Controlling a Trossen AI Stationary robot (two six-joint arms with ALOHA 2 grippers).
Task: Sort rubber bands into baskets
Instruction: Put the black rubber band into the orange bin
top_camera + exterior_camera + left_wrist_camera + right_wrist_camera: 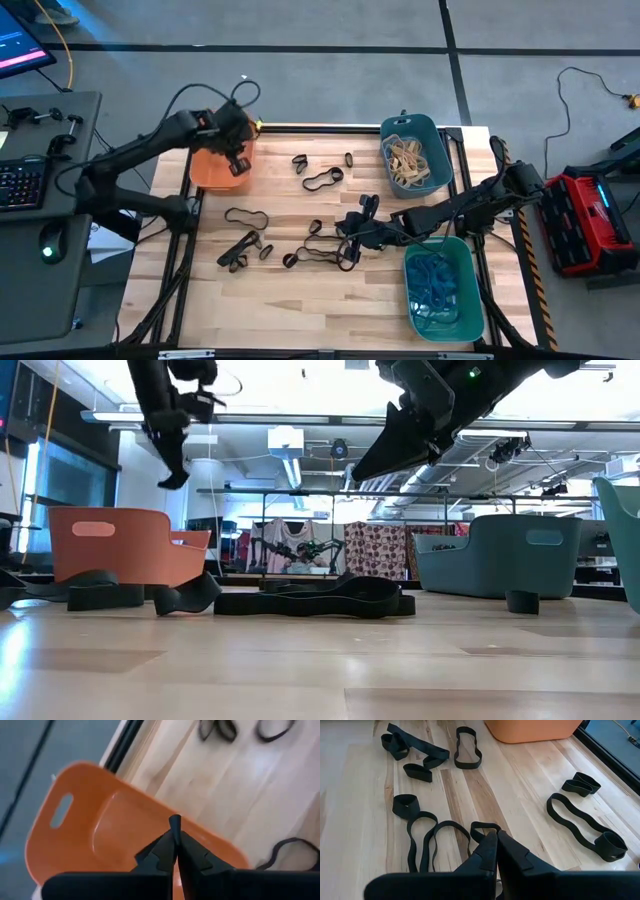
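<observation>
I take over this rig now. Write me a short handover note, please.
Left hand: shut, empty, above the orange plastic basket.
Right hand: shut, over the loose black rubber bands mid-table; no band seen held.
Done: tan bands lie in the dark teal basket, blue bands in the lighter green basket.
Left: the black bands on the wooden table.

Black rubber bands (322,179) strewn flat between three baskets (415,152), orange seemingly empty.

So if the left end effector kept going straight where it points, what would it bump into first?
Probably the inside of the orange basket. The left end effector, shut, points down into it in its wrist view and hangs above it in the high view. How far above is hard to tell.
</observation>
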